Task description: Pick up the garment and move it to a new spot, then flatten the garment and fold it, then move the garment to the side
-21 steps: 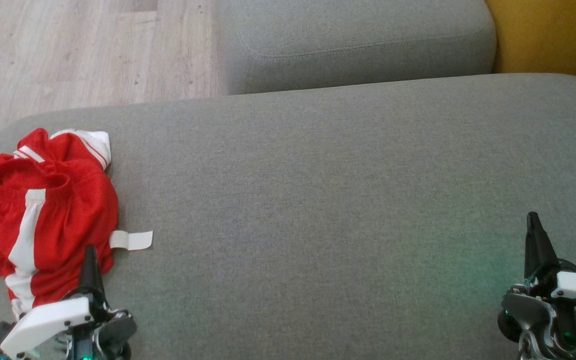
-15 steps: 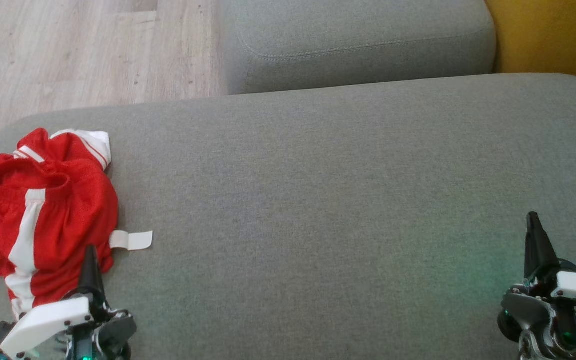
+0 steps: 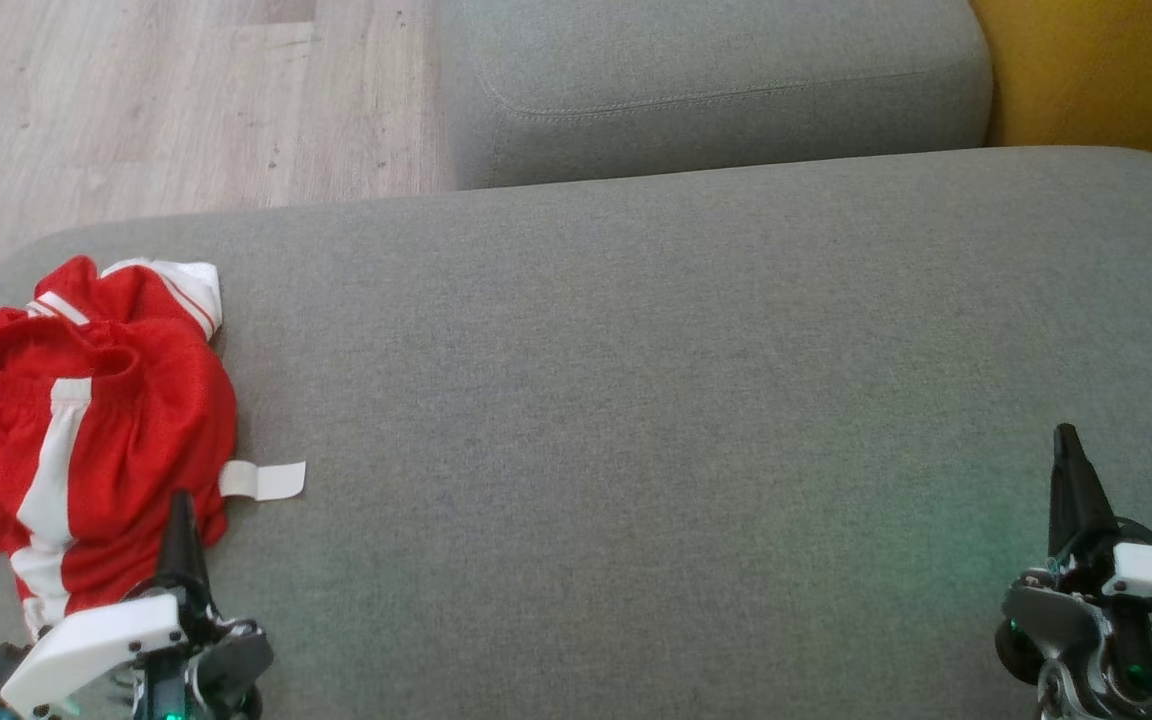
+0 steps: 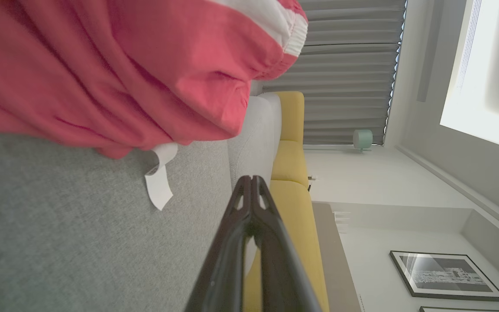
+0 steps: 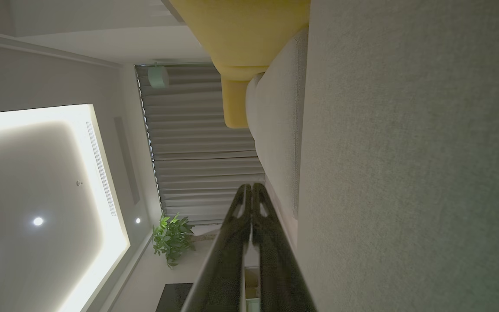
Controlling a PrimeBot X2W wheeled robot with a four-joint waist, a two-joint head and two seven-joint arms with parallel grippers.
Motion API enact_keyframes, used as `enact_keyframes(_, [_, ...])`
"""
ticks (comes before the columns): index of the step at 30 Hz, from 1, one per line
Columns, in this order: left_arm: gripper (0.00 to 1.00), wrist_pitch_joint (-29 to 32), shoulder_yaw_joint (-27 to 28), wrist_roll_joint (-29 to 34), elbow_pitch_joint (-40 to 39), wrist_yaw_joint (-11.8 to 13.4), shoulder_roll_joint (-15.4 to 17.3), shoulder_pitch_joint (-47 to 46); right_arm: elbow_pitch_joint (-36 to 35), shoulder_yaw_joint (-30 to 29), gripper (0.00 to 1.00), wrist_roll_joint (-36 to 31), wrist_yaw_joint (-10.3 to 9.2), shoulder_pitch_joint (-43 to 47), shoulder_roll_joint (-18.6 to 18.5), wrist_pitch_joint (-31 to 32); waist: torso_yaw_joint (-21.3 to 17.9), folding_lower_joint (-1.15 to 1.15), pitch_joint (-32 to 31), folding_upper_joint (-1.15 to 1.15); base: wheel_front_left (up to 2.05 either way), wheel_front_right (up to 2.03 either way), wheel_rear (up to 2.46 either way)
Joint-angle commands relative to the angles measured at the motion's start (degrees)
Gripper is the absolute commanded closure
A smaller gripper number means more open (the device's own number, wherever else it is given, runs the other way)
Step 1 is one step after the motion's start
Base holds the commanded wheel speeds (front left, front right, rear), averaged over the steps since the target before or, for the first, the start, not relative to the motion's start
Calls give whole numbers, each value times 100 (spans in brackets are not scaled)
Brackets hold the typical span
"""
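Head view, nearest first: the left gripper (image 3: 180,505) sits at the lower left, its two dark fingers pressed tight together with nothing between them. Its tip overlaps the near hem of the crumpled red garment with white stripes (image 3: 106,420), and contact is hard to judge from up here. Left wrist view helps: the closed tips point past the red cloth (image 4: 124,65), apart from it, over bare grey fabric. Across at the lower right, the right gripper (image 3: 1066,435) is pinched closed too, empty, over the broad grey fabric sofa cushion (image 3: 636,400). The garment lies bunched at that cushion's left end, its left edge cut off by the frame and its folds hiding its shape. A white label strip (image 3: 266,481) pokes out flat from its right side. Farther back come a second grey cushion (image 3: 716,80), pale wooden floor (image 3: 136,100) to its left, and a yellow upholstered piece (image 3: 1106,70), cropped at the top right corner.
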Motion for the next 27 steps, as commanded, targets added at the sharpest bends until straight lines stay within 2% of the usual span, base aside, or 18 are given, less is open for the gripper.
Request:
enact_keyframes(1, [100, 40, 208, -32, -211, -39, 25, -274, -215, 120, 100, -41, -4, -316, -30, 32, 0, 0, 0, 0, 0, 0, 0])
enact_keyframes(27, [100, 40, 208, -32, -212, -39, 25, -274, -215, 120, 100, -41, -4, -316, -30, 32, 0, 0, 0, 0, 0, 0, 0])
